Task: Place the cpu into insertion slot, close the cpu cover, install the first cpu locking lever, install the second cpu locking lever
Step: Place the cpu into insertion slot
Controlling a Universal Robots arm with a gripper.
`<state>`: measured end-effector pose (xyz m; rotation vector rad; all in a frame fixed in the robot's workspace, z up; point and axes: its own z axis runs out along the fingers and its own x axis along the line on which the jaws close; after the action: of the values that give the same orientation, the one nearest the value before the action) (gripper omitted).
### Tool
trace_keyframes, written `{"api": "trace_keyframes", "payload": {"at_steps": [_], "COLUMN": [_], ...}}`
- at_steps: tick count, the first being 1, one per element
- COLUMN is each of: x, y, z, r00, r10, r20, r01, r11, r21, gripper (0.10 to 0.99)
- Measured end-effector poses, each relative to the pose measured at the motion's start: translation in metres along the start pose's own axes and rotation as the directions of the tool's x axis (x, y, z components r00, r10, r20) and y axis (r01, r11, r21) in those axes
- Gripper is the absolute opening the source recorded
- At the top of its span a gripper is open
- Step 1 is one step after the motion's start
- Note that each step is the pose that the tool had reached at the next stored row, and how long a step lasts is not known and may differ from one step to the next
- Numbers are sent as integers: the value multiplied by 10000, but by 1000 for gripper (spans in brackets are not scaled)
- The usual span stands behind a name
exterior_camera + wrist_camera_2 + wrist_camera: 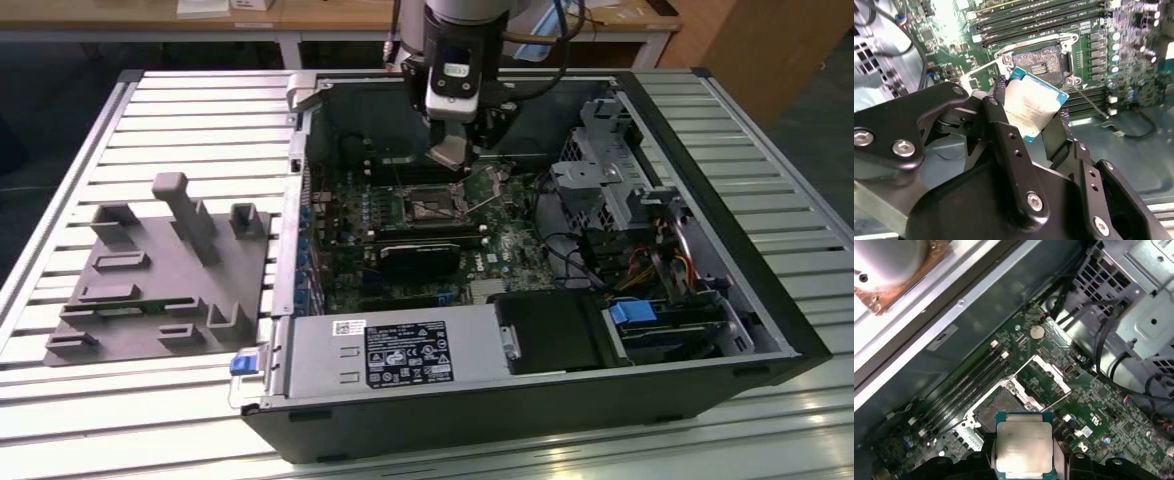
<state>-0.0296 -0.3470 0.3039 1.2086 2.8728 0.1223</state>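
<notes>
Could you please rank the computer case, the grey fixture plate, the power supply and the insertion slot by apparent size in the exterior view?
Largest to smallest:
1. computer case
2. grey fixture plate
3. power supply
4. insertion slot

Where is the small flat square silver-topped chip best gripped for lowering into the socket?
By two opposite thin edges, from the side of its flat metal top. The silver-topped square chip is a thin plate, and the black gripper pinches it that way, probably leaving the underside free.
</notes>
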Motion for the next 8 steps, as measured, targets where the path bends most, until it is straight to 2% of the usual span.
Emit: {"api": "trace_keyframes", "payload": {"at_steps": [4,8], "x": [0,-1], "y": [-2,-5], "z": [31,63], "r00": [9973,9893], "r10": [728,1456], "r20": [59,118], "r01": [-728,-1456], "r11": [9973,9893], "r21": [-9,-22], "gripper": [537,537]}}
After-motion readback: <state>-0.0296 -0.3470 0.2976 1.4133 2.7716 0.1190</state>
